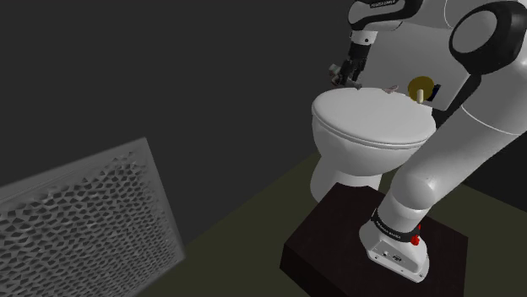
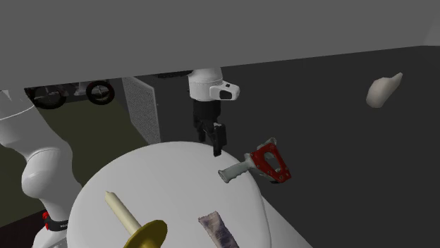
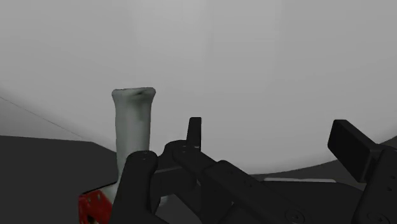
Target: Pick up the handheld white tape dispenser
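Observation:
The tape dispenser (image 2: 257,165) has a pale grey-white handle and a red body. It lies at the edge of the white toilet lid (image 2: 162,183), its red end overhanging. My black gripper (image 2: 212,141) hangs just above the lid beside the dispenser's handle, open and with nothing between its fingers. In the wrist view the handle (image 3: 133,127) stands outside the gripper (image 3: 273,143), next to one finger, with the red body (image 3: 95,205) below it. In the shoulder view the gripper (image 1: 349,74) is at the far rim of the toilet lid (image 1: 372,118), with the dispenser (image 1: 337,72) beside it.
A cream candle in a gold holder (image 2: 134,222) and a dark strip (image 2: 218,229) also lie on the lid. A pale lump (image 2: 384,90) sits off to the second exterior view's right. A perforated grey panel (image 1: 76,219) leans at the shoulder view's lower left. The dark stand (image 1: 338,245) is beside the toilet.

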Robot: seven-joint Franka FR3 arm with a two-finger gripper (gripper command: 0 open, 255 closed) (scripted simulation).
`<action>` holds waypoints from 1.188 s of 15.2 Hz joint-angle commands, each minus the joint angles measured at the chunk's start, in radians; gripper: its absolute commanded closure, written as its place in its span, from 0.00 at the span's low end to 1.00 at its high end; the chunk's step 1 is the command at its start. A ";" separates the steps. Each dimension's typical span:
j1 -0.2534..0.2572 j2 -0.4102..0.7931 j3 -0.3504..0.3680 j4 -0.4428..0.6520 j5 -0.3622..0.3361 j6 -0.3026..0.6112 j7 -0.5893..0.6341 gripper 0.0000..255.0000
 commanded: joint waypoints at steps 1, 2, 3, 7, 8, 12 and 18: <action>-0.009 0.069 -0.035 0.072 0.047 0.003 -0.038 0.00; -0.017 0.104 -0.053 0.108 0.074 0.003 -0.060 0.00; -0.026 0.141 -0.070 0.146 0.103 0.001 -0.082 0.00; -0.089 0.299 -0.124 0.311 0.235 -0.024 -0.171 0.00; -0.101 0.321 -0.129 0.336 0.255 -0.029 -0.182 0.00; -0.099 0.315 -0.124 0.276 0.252 0.026 -0.185 0.00; -0.094 0.311 -0.122 0.223 0.251 0.076 -0.187 1.00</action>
